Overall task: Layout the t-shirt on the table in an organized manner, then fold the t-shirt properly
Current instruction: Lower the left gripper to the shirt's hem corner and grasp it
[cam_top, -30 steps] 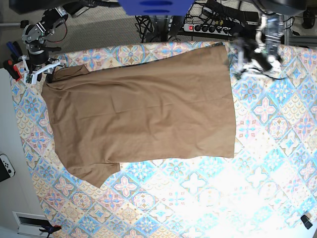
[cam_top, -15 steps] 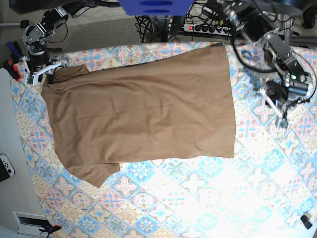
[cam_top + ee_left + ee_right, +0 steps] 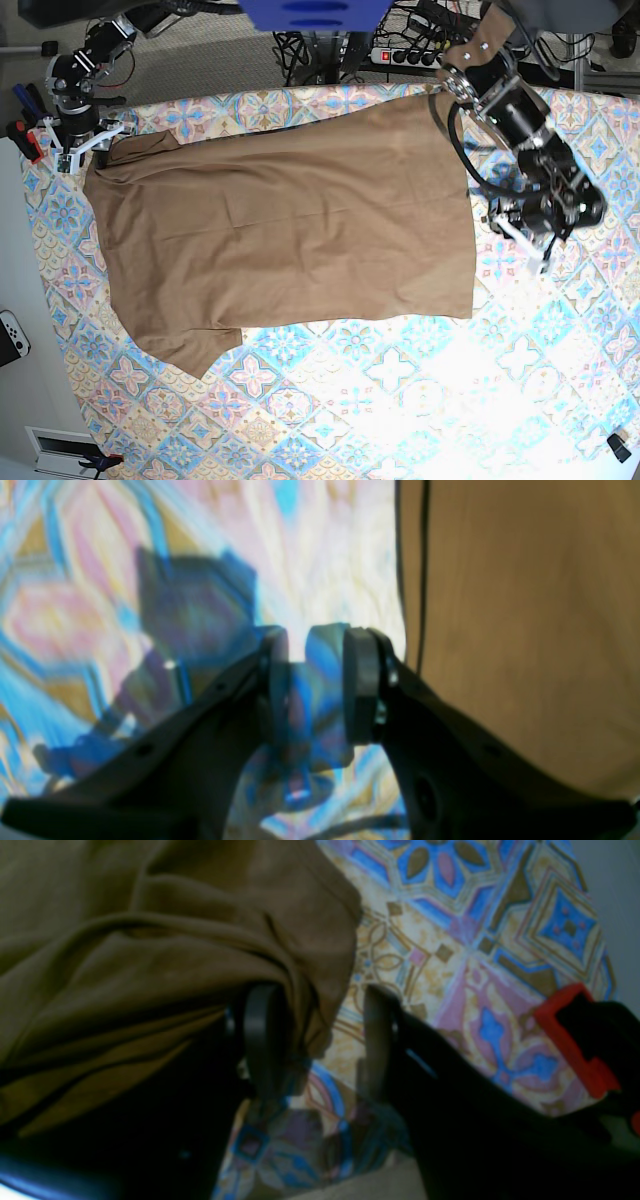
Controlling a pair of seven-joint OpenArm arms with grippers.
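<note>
Across the table (image 3: 420, 400) we find the t-shirt (image 3: 290, 230) spread flat, its hem toward the left arm and its sleeves toward the right arm. Our left gripper (image 3: 315, 685) hovers over bare patterned cloth just beside the hem, jaws narrowly parted with nothing between them. Our right gripper (image 3: 315, 1040) hovers over the bunched sleeve edge by the table corner; its jaws are parted, one pad (image 3: 262, 1035) above the fabric folds, the other over the tablecloth. A red clamp (image 3: 575, 1035) lies nearby.
</note>
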